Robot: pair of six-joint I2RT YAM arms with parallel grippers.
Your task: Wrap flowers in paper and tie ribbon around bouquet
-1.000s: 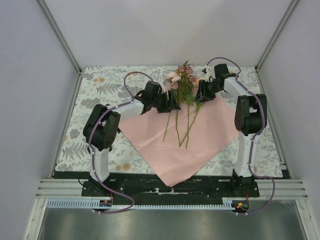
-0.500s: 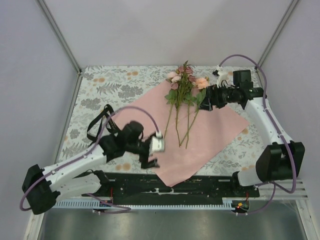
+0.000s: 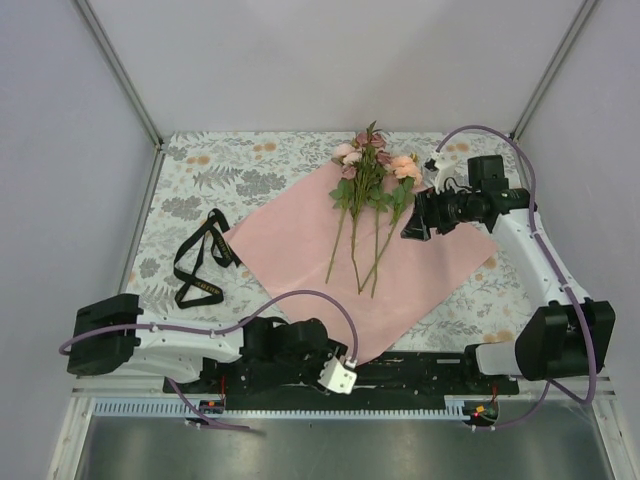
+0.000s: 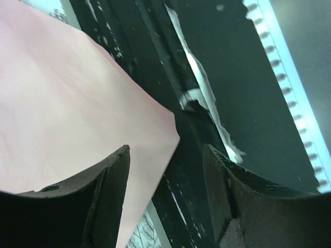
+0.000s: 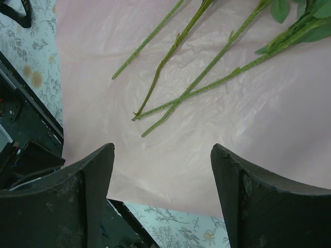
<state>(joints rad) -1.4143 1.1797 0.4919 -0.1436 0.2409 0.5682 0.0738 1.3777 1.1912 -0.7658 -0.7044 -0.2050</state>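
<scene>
- Up top, you see flowers (image 3: 365,190) lying toward 12 o'clock on pink paper (image 3: 290,250), ribbon (image 3: 200,262) off at 9.
- Only wrist cams show jaws: left gripper (image 4: 165,155) apart over paper's 6 o'clock corner, right gripper (image 5: 163,150) apart above bare paper right of flowers.

I see the paper (image 3: 400,280) showing plain pink mid-frame, with the flowers (image 3: 363,186) pink, peach and mauve on green stems. At left the ribbon (image 3: 200,293) is black; the tablecloth (image 3: 230,165) is pale with grey leaves and orange blotches.
</scene>
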